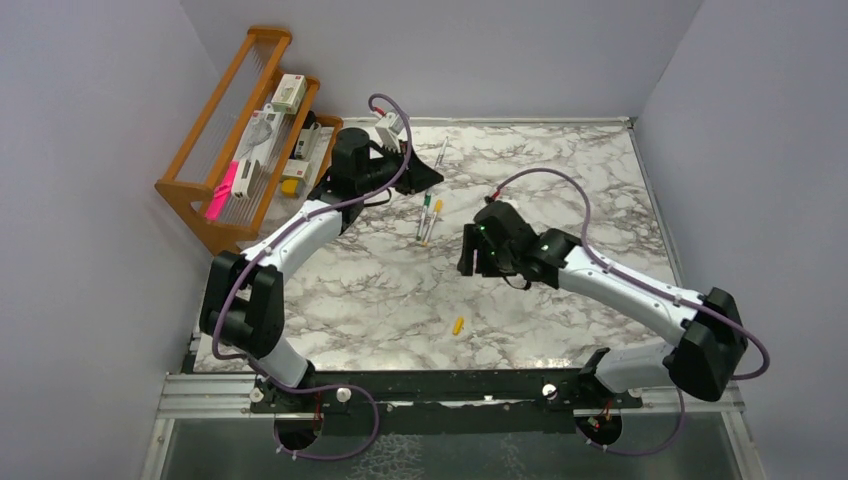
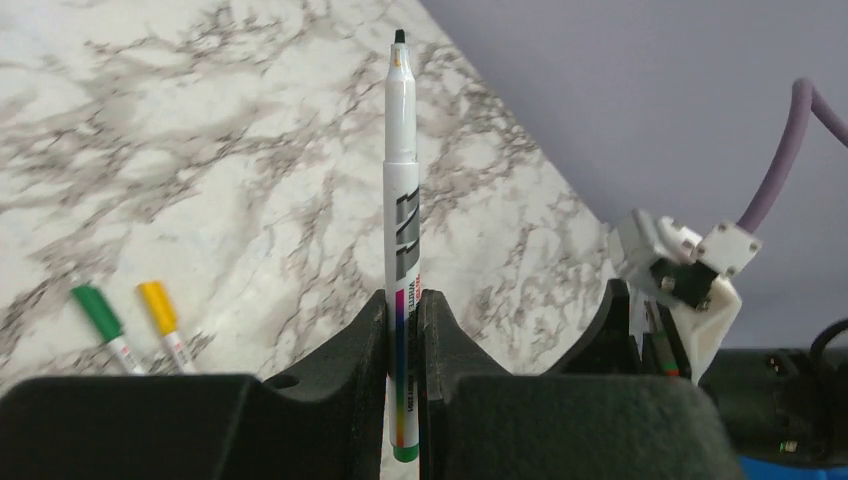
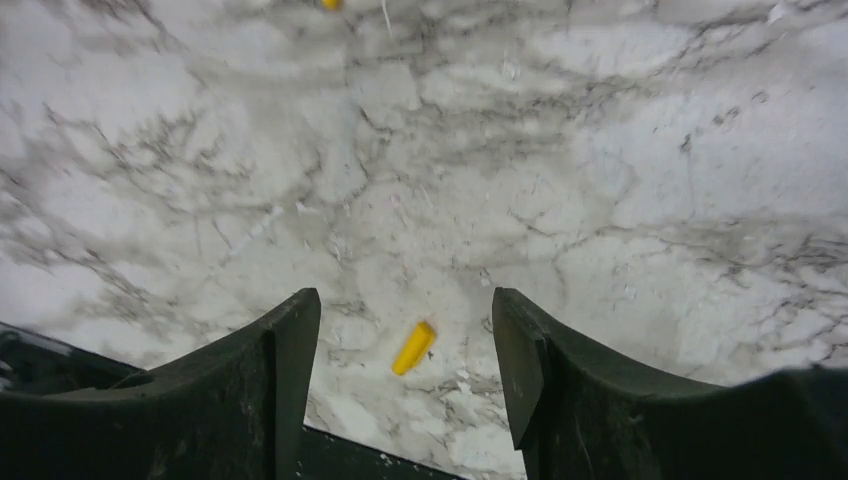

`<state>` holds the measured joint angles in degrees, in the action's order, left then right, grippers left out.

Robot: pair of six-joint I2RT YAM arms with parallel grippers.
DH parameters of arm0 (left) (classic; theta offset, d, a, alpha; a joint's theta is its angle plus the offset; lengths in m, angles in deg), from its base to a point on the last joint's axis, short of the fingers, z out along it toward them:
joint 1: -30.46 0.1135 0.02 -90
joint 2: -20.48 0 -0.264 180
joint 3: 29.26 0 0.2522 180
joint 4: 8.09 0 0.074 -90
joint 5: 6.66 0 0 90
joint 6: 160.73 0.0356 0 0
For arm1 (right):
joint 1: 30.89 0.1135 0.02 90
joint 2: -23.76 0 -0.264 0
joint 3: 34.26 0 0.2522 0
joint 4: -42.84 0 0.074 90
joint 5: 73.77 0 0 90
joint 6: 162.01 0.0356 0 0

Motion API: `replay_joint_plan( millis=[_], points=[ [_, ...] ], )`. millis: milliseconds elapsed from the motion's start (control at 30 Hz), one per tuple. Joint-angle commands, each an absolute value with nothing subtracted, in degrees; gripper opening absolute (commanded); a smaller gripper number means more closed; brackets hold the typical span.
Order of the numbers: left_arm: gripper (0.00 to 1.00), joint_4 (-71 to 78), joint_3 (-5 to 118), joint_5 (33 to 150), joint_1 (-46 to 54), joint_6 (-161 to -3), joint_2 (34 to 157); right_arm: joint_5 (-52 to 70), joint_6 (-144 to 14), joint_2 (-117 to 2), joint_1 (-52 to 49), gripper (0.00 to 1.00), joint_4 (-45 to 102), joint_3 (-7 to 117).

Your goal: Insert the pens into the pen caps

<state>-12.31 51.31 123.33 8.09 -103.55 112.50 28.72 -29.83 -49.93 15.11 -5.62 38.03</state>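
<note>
My left gripper (image 1: 428,176) (image 2: 403,300) is shut on a pale grey pen (image 2: 402,190) with a green rear end and a bare dark tip that points away from me. In the top view this pen (image 1: 441,152) sticks out toward the back wall. Two pens lie side by side mid-table, one with a green cap (image 1: 426,205) (image 2: 97,310) and one with a yellow-orange cap (image 1: 436,210) (image 2: 156,302). A loose yellow-orange cap (image 1: 458,325) (image 3: 413,347) lies near the front. My right gripper (image 1: 478,252) (image 3: 405,310) is open and empty, above the table, with this cap showing between its fingers.
A wooden rack (image 1: 190,185) stands at the back left with small boxes and a pink marker (image 1: 222,190). Lilac walls close the table at the left, back and right. A purple cable (image 2: 790,150) and a white mount show to the right of my left fingers.
</note>
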Motion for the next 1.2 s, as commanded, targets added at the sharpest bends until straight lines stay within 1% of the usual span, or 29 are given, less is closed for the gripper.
replay_joint_plan(
  millis=[0, 100, 200, 300, 467, 600, 700, 1000, 1167],
  points=[
    [0.0, -1.1, 49.8, 115.0, 8.0, -95.2, 108.8, 23.1, -26.7, -56.1, 19.3, 0.65, -12.5, 39.9],
    [0.0, -1.0, 48.4, 114.9, 8.0, -95.4, 108.5, 21.1, -25.5, -60.1, 21.2, 0.63, -14.0, 40.0],
    [0.0, -1.1, 47.9, 114.8, 8.0, -95.9, 108.6, 18.3, -24.7, -61.5, 22.3, 0.64, -12.3, 38.3],
    [0.0, -1.1, 48.0, 114.3, 8.0, -96.2, 108.8, 18.1, -24.5, -63.3, 22.8, 0.64, -13.2, 38.6],
    [0.0, -1.2, 48.6, 114.5, 8.0, -96.8, 109.6, 16.0, -25.5, -66.7, 22.8, 0.56, -13.6, 39.1],
    [0.0, -1.0, 48.5, 114.5, 8.0, -96.9, 109.6, 15.3, -24.9, -69.9, 22.8, 0.55, -14.0, 39.3],
    [0.0, -0.6, 48.3, 114.3, 8.0, -96.6, 109.5, 14.9, -24.6, -71.1, 23.2, 0.51, -13.7, 39.2],
    [0.0, -0.8, 48.1, 115.0, 8.0, -96.8, 110.1, 14.1, -24.1, -74.3, 24.5, 0.47, -13.4, 39.6],
    [0.0, -0.9, 47.9, 115.2, 8.0, -97.0, 110.1, 14.5, -23.5, -75.5, 24.7, 0.43, -13.4, 39.4]
  ],
)
